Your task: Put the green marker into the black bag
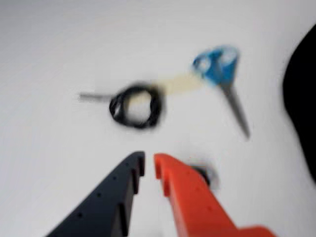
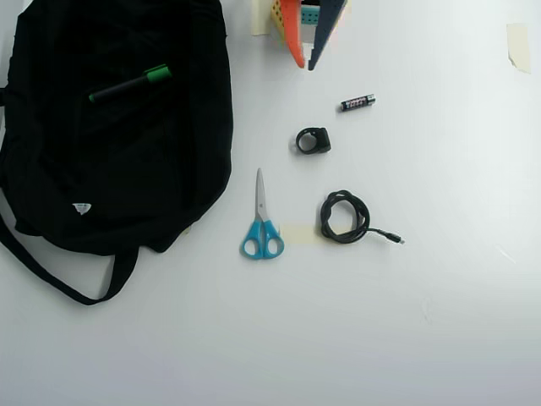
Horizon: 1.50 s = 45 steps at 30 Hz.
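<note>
The black bag (image 2: 127, 161) lies at the left of the overhead view, with its strap trailing toward the bottom left and a small white tag on it. Its edge shows at the right of the blurred wrist view (image 1: 303, 98). The green marker (image 2: 131, 85) lies slanted on the bag's upper part, green cap to the upper right. I cannot tell if it is inside or on top. My gripper (image 2: 305, 66) hangs at the top centre, well right of the bag, with its orange and dark fingers almost together and nothing between them. In the wrist view my gripper (image 1: 149, 160) points toward the coiled black cable and the scissors.
On the white table right of the bag lie blue-handled scissors (image 2: 262, 228) (image 1: 222, 74), a coiled black cable (image 2: 345, 217) (image 1: 136, 106), a small black ring-shaped part (image 2: 313, 140) and a black battery (image 2: 357, 102). Tape pieces (image 2: 296, 234) lie by the scissors and at the top right (image 2: 518, 46).
</note>
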Each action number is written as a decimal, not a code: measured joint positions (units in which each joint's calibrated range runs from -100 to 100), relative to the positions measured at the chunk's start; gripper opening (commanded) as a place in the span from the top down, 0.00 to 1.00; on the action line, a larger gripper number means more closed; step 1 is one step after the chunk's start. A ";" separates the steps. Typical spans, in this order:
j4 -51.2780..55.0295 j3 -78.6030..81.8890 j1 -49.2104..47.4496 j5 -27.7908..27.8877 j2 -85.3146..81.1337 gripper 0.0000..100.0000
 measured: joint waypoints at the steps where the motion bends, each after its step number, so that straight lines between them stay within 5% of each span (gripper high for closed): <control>1: 0.00 2.04 -0.44 -0.98 -0.66 0.98; 13: -11.34 33.33 -2.94 -1.76 -16.11 0.98; 22: -14.08 52.28 -2.13 4.88 -26.57 0.98; 45: 0.94 56.92 -4.41 5.81 -33.37 0.98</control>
